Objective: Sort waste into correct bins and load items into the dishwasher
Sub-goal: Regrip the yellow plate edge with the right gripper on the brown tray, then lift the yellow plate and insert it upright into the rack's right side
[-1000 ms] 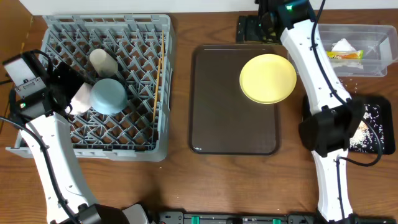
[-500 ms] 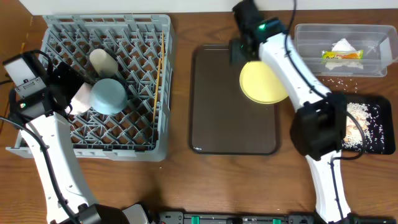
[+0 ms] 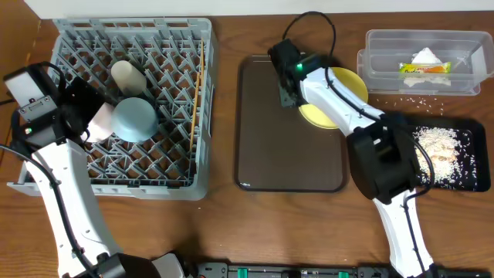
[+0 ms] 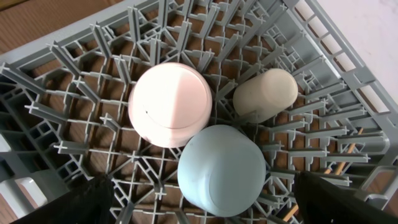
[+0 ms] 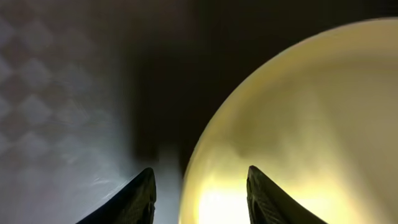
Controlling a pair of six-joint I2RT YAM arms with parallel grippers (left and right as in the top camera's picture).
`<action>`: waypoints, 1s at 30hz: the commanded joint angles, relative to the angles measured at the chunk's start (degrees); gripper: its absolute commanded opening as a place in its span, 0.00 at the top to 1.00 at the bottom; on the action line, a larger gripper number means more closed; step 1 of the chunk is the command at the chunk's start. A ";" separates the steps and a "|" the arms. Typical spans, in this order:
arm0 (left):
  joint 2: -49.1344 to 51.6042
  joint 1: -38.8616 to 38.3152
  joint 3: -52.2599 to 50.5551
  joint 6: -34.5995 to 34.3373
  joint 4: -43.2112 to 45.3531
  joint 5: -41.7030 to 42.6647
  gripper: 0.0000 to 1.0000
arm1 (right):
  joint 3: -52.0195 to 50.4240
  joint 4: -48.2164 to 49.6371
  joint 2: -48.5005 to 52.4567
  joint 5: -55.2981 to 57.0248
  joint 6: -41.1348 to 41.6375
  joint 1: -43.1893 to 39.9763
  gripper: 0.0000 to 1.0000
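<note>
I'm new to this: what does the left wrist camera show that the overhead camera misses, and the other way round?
Only the left wrist view shows the white bowl whole, upside down; from above it is partly hidden. Only the overhead view shows the yellow plate on the brown tray, the right gripper at its rim, the clear tub and the black tray with crumbs. Both show the grey rack, the blue bowl and the white cup.

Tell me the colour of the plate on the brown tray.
Pale yellow. The plate shows best in the overhead view.
</note>
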 commanded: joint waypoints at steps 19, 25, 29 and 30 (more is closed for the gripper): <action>0.33 0.09 0.31 0.35 0.02 -0.48 0.06 | 0.96 4.00 0.02 -1.64 -0.37 3.85 0.99; 0.33 0.09 0.31 0.35 0.02 -0.48 0.06 | 15.74 0.46 0.02 -10.45 -4.31 6.91 0.99; 0.33 0.09 0.31 0.33 0.02 -0.48 0.06 | 23.43 0.09 0.02 -16.63 -5.27 7.87 0.99; 0.33 0.09 0.31 0.35 0.02 -0.48 0.06 | 25.00 0.13 0.02 -18.38 -5.27 7.89 0.99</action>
